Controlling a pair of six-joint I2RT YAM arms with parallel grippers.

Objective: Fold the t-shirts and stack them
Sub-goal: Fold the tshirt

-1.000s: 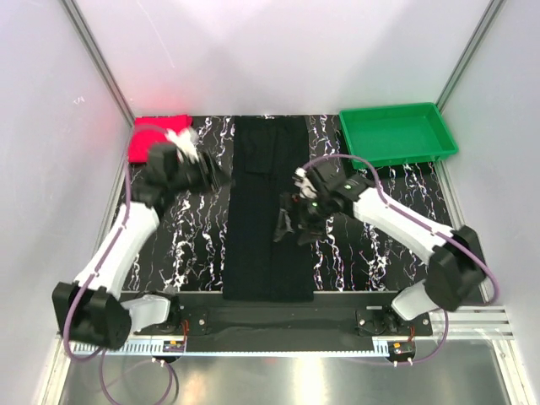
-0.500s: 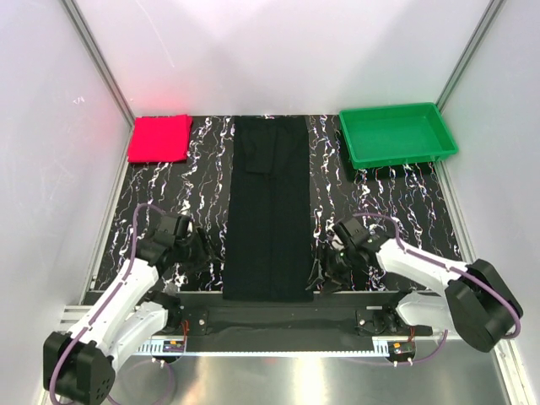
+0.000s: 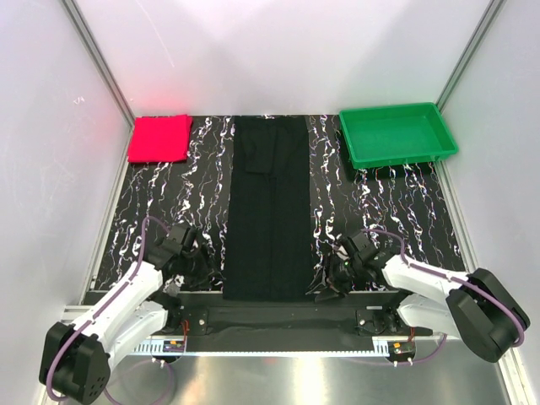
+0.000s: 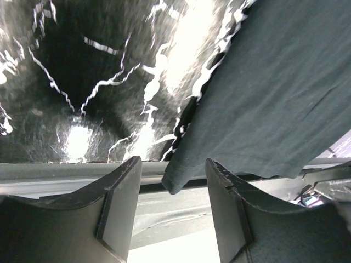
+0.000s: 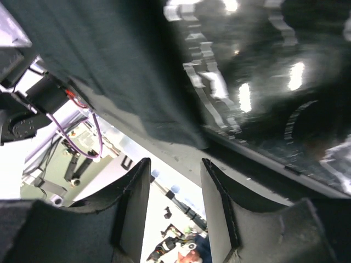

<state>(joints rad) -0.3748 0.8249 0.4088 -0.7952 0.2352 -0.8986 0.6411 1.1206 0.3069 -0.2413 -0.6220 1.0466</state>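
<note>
The black t-shirt (image 3: 270, 211) lies flat as a long narrow strip down the middle of the table. A red t-shirt (image 3: 159, 138) sits folded at the back left corner. My left gripper (image 3: 205, 272) is low at the black shirt's near left corner. In the left wrist view that corner (image 4: 176, 181) hangs over the table edge just ahead of the open left gripper (image 4: 173, 216), untouched. My right gripper (image 3: 326, 281) is at the near right corner. The right wrist view has the black shirt's hem (image 5: 164, 118) beyond the open right gripper (image 5: 175, 211), nothing between the fingers.
A green plastic tray (image 3: 422, 150) stands at the back right. The near table edge and black mounting rail (image 3: 270, 316) run right under both grippers. White walls close in the left, right and back sides.
Both arms have swung back from mid-table to the near edge and dropped beside the black shirt's near corners. The shirts have not moved.
</note>
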